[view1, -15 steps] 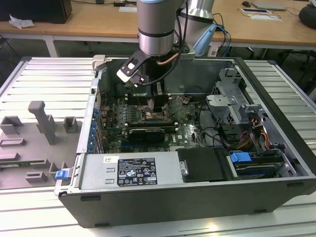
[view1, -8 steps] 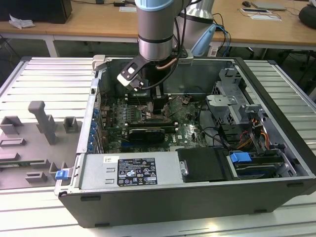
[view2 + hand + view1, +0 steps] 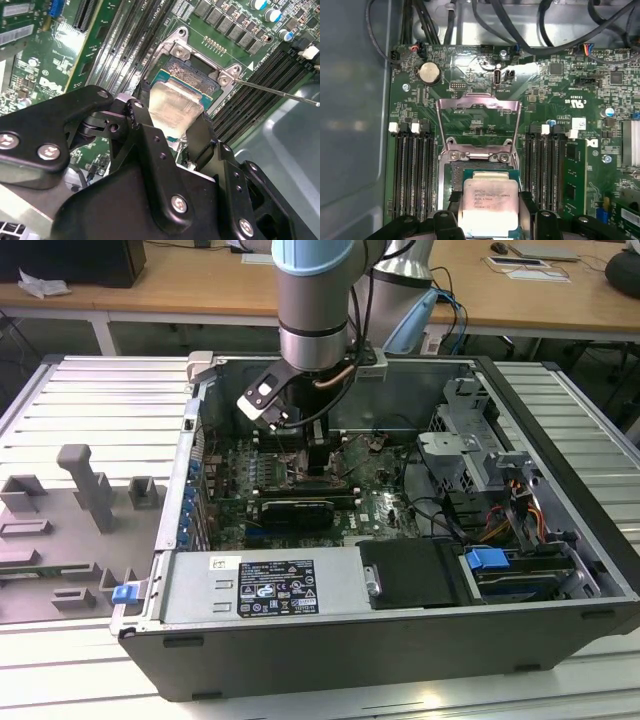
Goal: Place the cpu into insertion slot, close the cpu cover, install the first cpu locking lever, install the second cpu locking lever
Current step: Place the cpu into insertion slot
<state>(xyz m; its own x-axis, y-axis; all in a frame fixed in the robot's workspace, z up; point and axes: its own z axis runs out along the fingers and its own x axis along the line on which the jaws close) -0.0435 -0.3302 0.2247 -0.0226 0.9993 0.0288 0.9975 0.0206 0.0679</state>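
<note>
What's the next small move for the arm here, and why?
Probably ease the cpu a little further over the insertion slot and level it, with the fingers kept shut. The gripper grips the cpu by two opposite edges. In the second wrist view a strip of the slot lies uncovered beyond it, so it does not look seated. The cpu cover stands open.

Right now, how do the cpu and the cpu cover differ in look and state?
The cpu is a solid plate with a pale metal top; the cpu cover is an open frame with the board showing through its window. The cpu sits between the fingers of the gripper over the insertion slot; the cpu cover is swung back off the slot, untouched. Both are silvery and roughly square.
</note>
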